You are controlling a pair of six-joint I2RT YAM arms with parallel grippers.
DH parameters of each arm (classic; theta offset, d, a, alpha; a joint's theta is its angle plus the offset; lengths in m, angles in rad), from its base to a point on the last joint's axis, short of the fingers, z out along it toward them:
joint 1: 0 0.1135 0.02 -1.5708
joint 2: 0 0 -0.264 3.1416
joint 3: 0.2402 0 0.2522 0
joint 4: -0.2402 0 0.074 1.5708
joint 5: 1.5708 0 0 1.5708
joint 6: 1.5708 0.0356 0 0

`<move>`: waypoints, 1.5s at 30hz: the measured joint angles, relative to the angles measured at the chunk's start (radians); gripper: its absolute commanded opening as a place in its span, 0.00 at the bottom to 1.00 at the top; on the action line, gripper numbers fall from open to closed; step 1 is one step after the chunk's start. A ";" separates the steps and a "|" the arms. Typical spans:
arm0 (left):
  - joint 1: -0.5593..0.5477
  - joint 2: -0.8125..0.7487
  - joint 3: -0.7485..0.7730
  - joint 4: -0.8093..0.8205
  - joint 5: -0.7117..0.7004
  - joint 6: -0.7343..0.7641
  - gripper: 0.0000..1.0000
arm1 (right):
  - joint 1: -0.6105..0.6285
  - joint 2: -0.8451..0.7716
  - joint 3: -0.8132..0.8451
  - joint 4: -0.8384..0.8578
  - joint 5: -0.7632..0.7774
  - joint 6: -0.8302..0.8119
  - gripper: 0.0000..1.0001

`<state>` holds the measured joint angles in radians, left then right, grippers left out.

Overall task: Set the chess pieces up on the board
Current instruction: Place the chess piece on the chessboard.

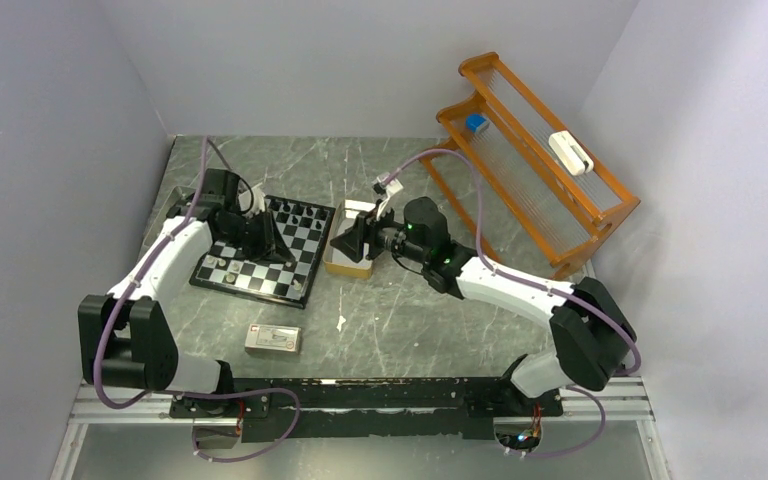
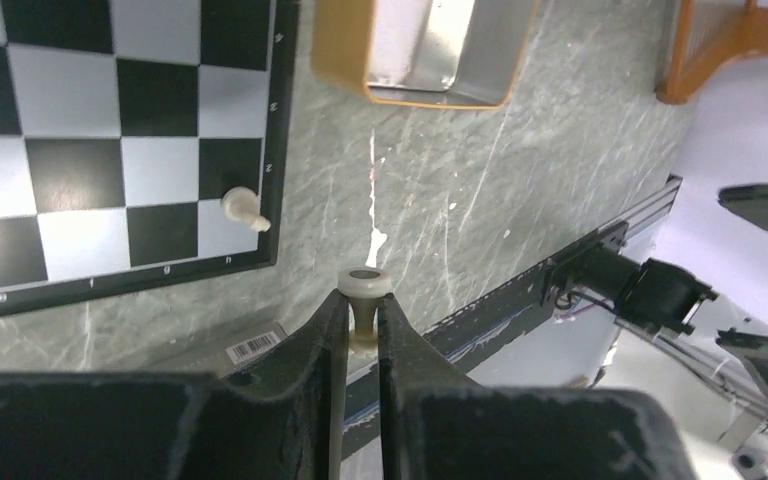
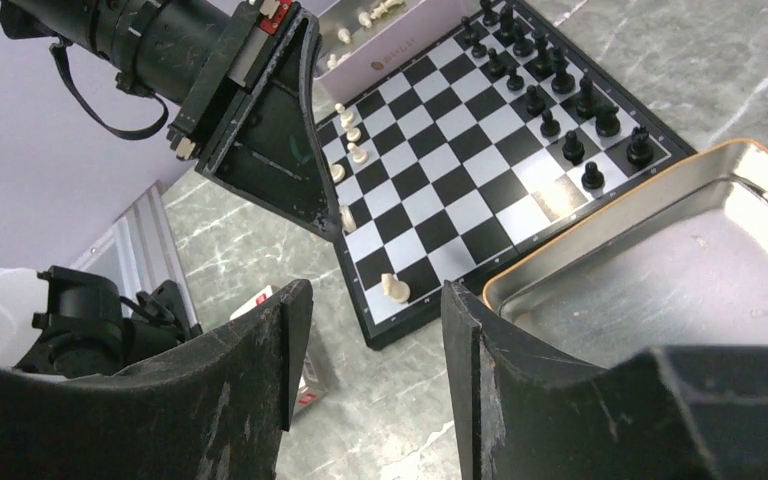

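Note:
The board (image 1: pixel 252 291) lies left of centre, its black rim showing in the wrist views (image 2: pixel 110 283) (image 3: pixel 400 335). Black chess pieces (image 3: pixel 550 95) stand along its far side and a few white ones (image 3: pixel 350 140) along the near side. One white piece (image 2: pixel 243 208) (image 3: pixel 394 288) lies tipped over on a corner square. My left gripper (image 2: pixel 363 305) (image 1: pixel 272 245) is shut on a white piece (image 2: pixel 364 283), held above the board's edge with its base facing the camera. My right gripper (image 3: pixel 375 320) (image 1: pixel 345 243) hangs open and empty above the tan tin box.
An open tan tin box (image 1: pixel 352 268) (image 3: pixel 600 215) (image 2: pixel 340 50) sits right of the board. A white-and-red carton (image 1: pixel 273 339) (image 2: pixel 230 345) lies in front of it. A pale box (image 3: pixel 380 45) with more white pieces is left of the board. A wooden rack (image 1: pixel 530 170) stands at the back right.

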<state>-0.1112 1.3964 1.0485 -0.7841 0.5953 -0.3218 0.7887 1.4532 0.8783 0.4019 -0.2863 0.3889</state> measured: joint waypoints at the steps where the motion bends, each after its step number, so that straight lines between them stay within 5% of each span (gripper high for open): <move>1: 0.007 -0.002 -0.005 -0.004 -0.010 -0.016 0.14 | 0.000 -0.005 -0.004 0.001 0.003 0.003 0.54; 24: 0.043 -0.051 -0.180 -0.073 -0.094 -0.495 0.07 | 0.000 -0.350 -0.204 -0.034 0.193 -0.022 0.55; 45: 0.043 0.143 -0.244 0.032 -0.106 -0.566 0.06 | 0.000 -0.389 -0.227 -0.076 0.256 -0.057 0.55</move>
<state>-0.0677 1.5391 0.8043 -0.7521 0.4896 -0.8883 0.7887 1.0637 0.6514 0.3256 -0.0303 0.3321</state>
